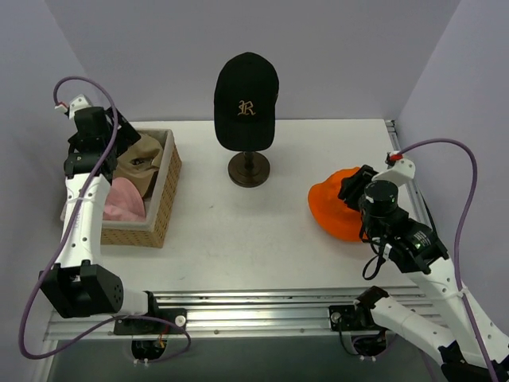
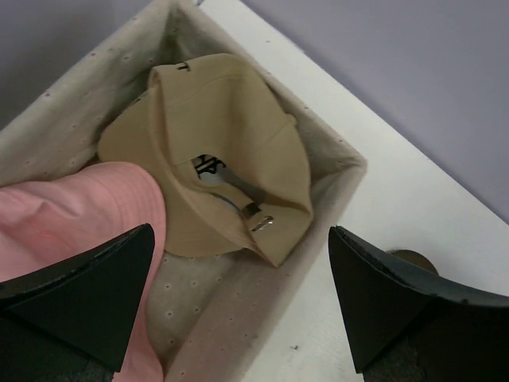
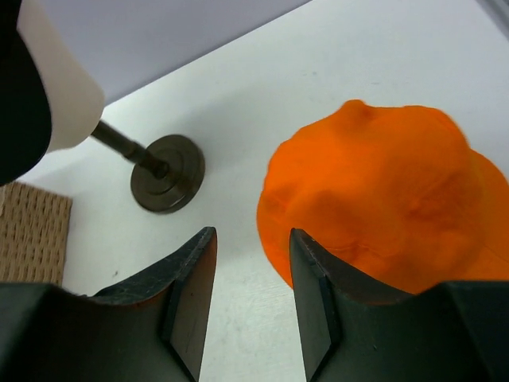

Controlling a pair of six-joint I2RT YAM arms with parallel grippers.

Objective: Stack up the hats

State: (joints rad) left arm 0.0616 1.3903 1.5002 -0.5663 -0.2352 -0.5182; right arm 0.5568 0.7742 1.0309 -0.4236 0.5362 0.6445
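The black cap with a gold "R" [image 1: 246,99] sits on the head form at the back centre. The tan cap [image 1: 145,161] [image 2: 231,159] and the pale pink hat [image 1: 123,199] [image 2: 71,215] lie in the basket at the left. The bright orange hat [image 1: 338,205] [image 3: 390,199] lies on the table at the right. My left gripper [image 1: 102,155] [image 2: 242,239] is open and empty above the basket, over its back part beside the tan cap. My right gripper [image 1: 354,189] [image 3: 253,239] is part open and empty, low at the orange hat's left edge, its right finger over the brim.
The wicker basket [image 1: 165,208] has a cloth lining [image 2: 334,163]; its corner shows in the right wrist view [image 3: 32,231]. The head form's cream body [image 3: 67,95] stands on a dark stand [image 1: 249,169] [image 3: 167,173]. Metal rails [image 1: 262,306] run along the near edge.
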